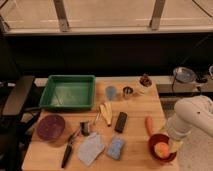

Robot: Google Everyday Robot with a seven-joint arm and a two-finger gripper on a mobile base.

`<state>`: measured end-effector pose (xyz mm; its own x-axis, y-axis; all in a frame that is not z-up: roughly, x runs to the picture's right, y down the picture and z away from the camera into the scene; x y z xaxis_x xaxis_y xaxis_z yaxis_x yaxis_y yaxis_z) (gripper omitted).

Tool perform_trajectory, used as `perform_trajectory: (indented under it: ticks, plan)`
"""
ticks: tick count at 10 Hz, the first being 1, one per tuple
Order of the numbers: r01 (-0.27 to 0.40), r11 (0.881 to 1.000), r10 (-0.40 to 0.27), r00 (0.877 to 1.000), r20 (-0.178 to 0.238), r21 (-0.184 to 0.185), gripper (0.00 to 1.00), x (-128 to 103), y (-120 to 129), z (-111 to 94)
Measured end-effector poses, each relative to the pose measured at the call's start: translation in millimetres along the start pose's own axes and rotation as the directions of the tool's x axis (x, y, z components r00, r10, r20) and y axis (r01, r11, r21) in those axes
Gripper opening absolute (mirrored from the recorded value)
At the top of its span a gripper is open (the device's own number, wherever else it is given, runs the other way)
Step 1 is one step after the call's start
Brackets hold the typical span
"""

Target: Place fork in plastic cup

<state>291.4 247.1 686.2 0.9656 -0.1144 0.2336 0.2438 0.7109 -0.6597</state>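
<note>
Camera view: the fork (96, 118) lies flat on the counter (137, 107), just left of the yellow piece (106, 111) and apart from the plastic cup (111, 92), which stands upright farther back. The metal cup (128, 91) stands just right of the plastic cup, and the green tray (67, 91) is to its left. The pincer (173, 145) hangs at the counter's right edge beside the red bowl (161, 148), well away from the fork. It is released, jaws spread, grasping nothing.

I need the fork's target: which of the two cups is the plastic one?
The translucent blue cup, nearer the green tray than the shiny metal cup. The gripper hangs by the red bowl, front right.
</note>
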Motion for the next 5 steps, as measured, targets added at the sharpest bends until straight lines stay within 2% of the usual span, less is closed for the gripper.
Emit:
perform_trajectory:
  ticks: [1,2,3,5]
  plan:
    - [0.057,0.998,-0.057,0.998,-0.012,0.002,0.61,-7,-10,-8]
    - [0.157,0.988,-0.157,0.987,-0.042,0.006,0.61,-24,-35,-28]
    - [0.219,0.976,-0.218,0.974,-0.059,0.007,0.61,-40,-53,-41]
    - [0.368,0.93,-0.367,0.926,-0.087,0.001,0.61,-91,-86,-62]
